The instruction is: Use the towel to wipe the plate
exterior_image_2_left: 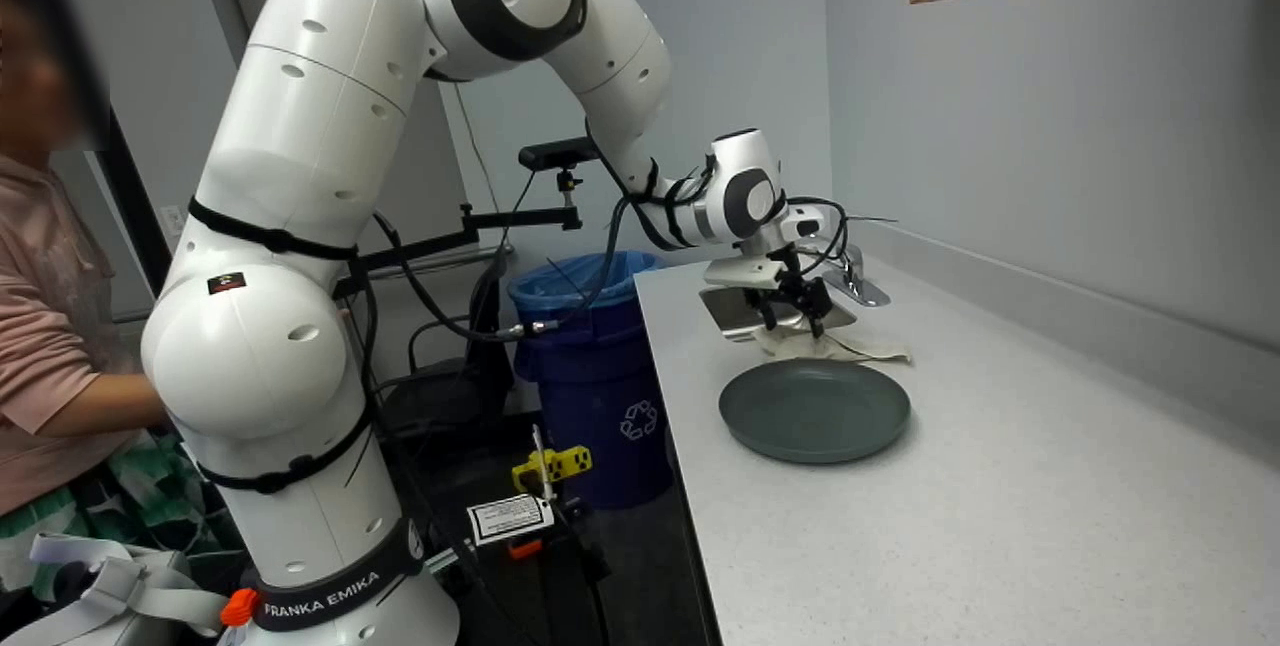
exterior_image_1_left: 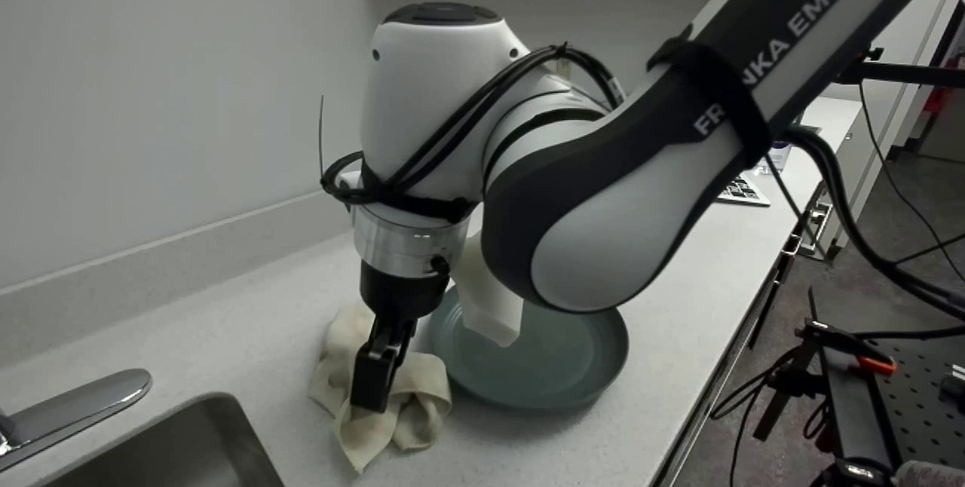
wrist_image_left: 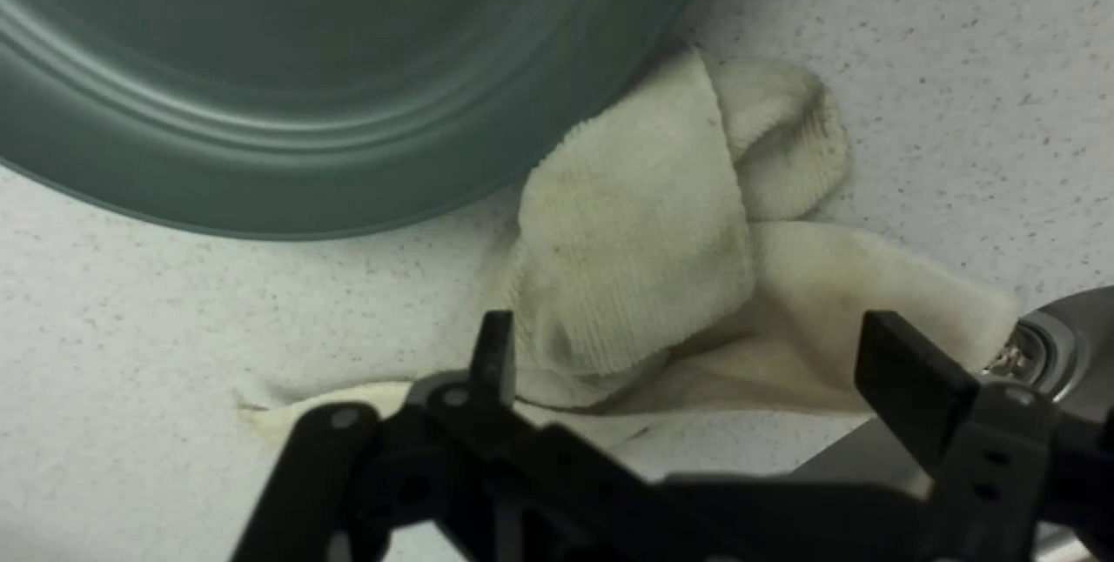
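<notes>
The gripper (wrist_image_left: 696,362) hangs over the towel (wrist_image_left: 635,231), its jaws spread wide and free of any grasp; whether the fingertips touch it cannot be told. The towel, cream-white and crumpled, lies on the speckled surface (wrist_image_left: 957,110), folded over itself, with a thin strip reaching toward eight o'clock in the wrist view. There the plate (wrist_image_left: 305,49), round and dark grey-green, lies at ten o'clock from the towel, whose fold runs up to the raised rim. In an exterior view the faucet (exterior_image_1_left: 90,404) is at nine o'clock from the towel and the sink (exterior_image_1_left: 203,442) between eight and nine. A person (exterior_image_2_left: 60,346) in pink shows at nine o'clock in an exterior view, partly behind the arm (exterior_image_2_left: 270,326).
</notes>
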Robot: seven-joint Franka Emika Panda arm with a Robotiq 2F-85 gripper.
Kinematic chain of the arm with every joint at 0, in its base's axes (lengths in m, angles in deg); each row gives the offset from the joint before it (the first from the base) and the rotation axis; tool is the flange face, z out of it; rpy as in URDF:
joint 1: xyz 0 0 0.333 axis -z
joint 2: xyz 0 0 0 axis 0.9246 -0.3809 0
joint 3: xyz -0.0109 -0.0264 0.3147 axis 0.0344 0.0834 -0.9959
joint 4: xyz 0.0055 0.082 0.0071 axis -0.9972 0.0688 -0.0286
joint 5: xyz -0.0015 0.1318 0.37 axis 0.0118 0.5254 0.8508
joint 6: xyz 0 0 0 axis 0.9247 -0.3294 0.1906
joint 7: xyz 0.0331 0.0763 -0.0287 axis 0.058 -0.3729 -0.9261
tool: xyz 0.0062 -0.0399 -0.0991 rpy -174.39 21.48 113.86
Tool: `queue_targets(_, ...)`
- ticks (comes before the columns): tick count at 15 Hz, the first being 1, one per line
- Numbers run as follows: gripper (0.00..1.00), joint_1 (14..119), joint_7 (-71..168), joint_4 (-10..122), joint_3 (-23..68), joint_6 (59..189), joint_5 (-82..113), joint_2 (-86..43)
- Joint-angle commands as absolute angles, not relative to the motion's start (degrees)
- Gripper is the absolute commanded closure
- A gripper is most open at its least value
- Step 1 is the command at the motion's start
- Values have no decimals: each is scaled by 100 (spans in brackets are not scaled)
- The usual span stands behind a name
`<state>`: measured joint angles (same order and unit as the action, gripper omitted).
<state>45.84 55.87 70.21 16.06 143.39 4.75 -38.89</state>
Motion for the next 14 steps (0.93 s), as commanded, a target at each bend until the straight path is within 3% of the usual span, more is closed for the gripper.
queue_targets(1, 0, 4340, 5719, 6320, 1889, 14384, 200, -4502)
queue_targets(8, 2, 4322, 5675, 5752, 2036, 14308, 301, -5151)
queue_targets(9, 21, 4308, 5677, 5716, 2054, 14314, 297, -5188)
queue_targets(11, 31, 4284, 5680, 5661, 2077, 14313, 285, -5192)
queue_targets(14, 57, 4211, 5731, 5668, 2159, 14338, 239, -5076)
